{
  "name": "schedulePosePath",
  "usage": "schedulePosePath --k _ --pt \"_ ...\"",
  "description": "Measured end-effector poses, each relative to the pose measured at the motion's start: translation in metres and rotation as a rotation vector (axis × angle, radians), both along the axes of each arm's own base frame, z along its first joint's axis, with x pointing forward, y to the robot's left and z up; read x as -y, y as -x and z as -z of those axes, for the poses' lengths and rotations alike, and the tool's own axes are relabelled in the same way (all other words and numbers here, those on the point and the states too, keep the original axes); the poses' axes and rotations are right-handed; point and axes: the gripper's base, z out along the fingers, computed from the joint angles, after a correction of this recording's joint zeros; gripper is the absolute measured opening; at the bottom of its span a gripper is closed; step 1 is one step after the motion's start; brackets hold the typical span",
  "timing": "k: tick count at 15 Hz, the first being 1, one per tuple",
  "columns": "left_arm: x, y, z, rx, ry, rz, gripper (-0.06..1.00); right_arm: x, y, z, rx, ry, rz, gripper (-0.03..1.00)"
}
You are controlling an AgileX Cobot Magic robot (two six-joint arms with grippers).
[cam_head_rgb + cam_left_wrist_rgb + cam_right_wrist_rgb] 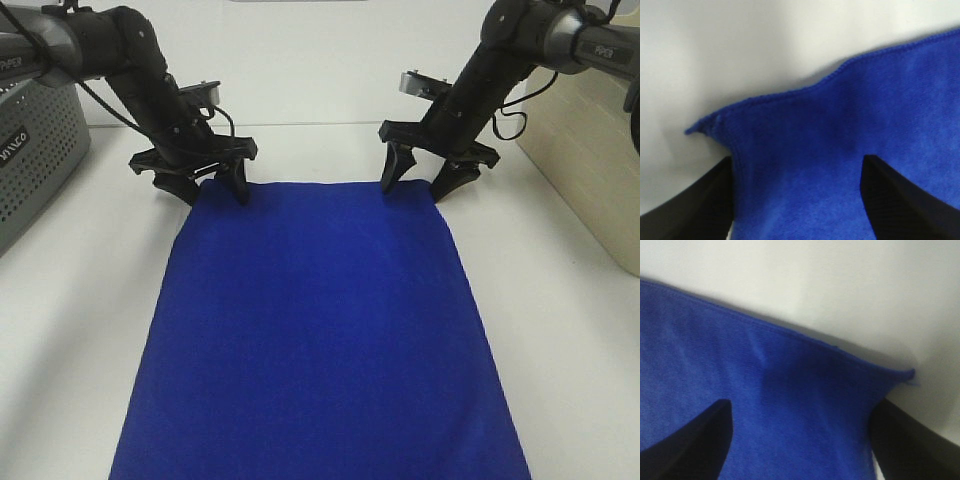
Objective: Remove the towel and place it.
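Exterior high: both grippers, left (205, 183) and right (425, 173), spread over the towel (320, 330); right arm (560, 35) reads "PiPER".

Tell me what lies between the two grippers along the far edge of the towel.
Only the towel itself. In the exterior high view, its far hem runs unbroken from the left gripper to the right gripper, both open over its far corners.

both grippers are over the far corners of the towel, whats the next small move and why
Probably close both grippers. The left gripper and right gripper stand open, each straddling a far corner of the towel, which lies spread flat on the table. Both wrist views show cloth between the open fingers, the edge slightly raised, so closing looks likely to catch it; lifting now would leave the towel behind.
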Motion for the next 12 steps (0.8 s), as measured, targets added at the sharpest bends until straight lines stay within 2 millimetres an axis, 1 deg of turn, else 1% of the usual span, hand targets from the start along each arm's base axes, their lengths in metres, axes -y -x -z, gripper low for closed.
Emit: schedulePosePath --k 1,2,3,5,6,8,9,10,12 --pt "0.0035 0.0009 -0.0003 0.001 0.0 0.007 0.64 -0.0075 0.0016 0.0005 0.003 0.0 -0.02 0.72" --pt "0.0045 0.0012 -0.0003 0.001 0.0 0.009 0.6 -0.0129 0.003 0.0013 0.005 0.0 -0.034 0.66" --pt "0.0047 0.0014 0.0007 -0.003 0.002 0.008 0.55 -0.0159 0.0038 0.0023 0.001 -0.005 -0.038 0.58" --pt "0.0047 0.0015 0.0018 -0.005 0.002 0.009 0.42 -0.0158 0.0037 0.0055 -0.002 -0.003 -0.037 0.38" --pt "0.0048 0.0016 0.0023 -0.007 0.002 0.008 0.35 -0.0146 0.0034 0.0071 -0.004 -0.001 -0.035 0.26" --pt "0.0048 0.0018 0.0044 -0.006 -0.001 0.025 0.21 -0.0146 0.0034 0.0071 -0.003 0.0 -0.037 0.06" --pt "0.0047 0.0018 0.0049 -0.002 -0.002 0.038 0.12 -0.0146 0.0034 0.0071 0.0 0.0 -0.044 0.02" --pt "0.0049 0.0018 0.0054 0.003 -0.003 0.055 0.03 -0.0146 0.0034 0.0071 0.003 -0.001 -0.049 0.02" --pt "0.0049 0.0018 0.0054 0.01 -0.005 0.075 0.01 -0.0137 0.0032 0.0073 0.009 0.004 -0.061 0.02"
